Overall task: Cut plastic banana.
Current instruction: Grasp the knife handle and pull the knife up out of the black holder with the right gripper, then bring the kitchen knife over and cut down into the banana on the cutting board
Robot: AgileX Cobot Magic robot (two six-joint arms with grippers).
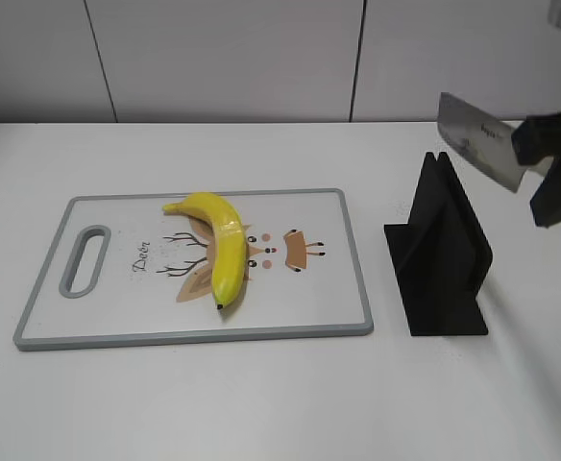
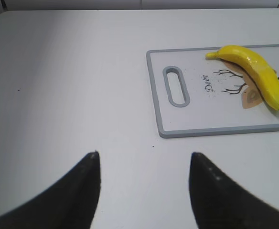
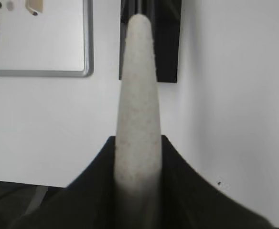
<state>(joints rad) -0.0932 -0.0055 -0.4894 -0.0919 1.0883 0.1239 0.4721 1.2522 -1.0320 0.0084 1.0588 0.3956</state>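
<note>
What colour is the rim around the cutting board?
Grey, around the white cutting board; the exterior view shows it best.

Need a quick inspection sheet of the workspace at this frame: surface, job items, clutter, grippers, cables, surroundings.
Surface: white table, bare around the board.
Job's things: plastic banana lies on the deer-print cutting board, uncut. Knife lifted clear above the black knife stand.
Clutter: nothing seen.
Grippers: left gripper open, empty, over bare table left of the board. Right gripper shut on the knife handle, up at the right of the stand.
Cables: nothing seen.
Surroundings: pale panelled wall behind the table.
</note>
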